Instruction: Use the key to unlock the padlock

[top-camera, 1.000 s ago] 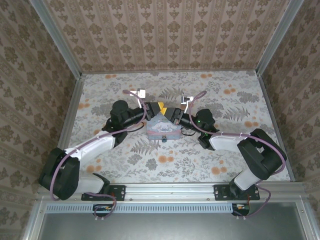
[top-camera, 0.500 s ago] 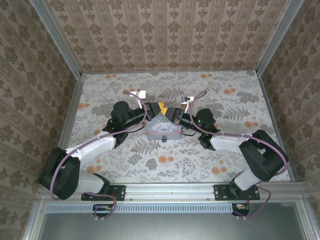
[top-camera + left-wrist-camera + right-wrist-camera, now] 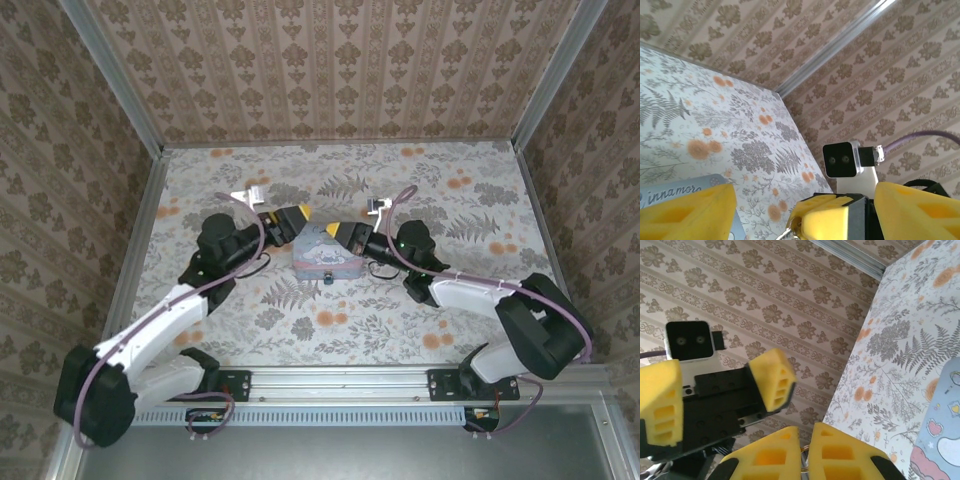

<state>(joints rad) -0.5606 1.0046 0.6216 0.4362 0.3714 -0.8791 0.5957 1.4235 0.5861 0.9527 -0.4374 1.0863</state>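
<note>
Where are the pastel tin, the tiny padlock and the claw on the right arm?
pastel tin [image 3: 322, 252]: top view, middle of its lid.
padlock [image 3: 328, 281]: top view, dark body at the tin's near edge.
right claw [image 3: 805, 440]: right wrist view, between its shut yellow fingertips.

L gripper [image 3: 805, 194] jaws wide; R gripper [image 3: 802, 222] closed betw; tin [image 3: 697, 188] corner.

Left gripper [image 3: 297, 216] opening, backing leftward off tin [image 3: 325, 256] at frame centre; left arm [image 3: 160, 310] swinging toward lower left; right gripper [image 3: 338, 232] tightening.
</note>
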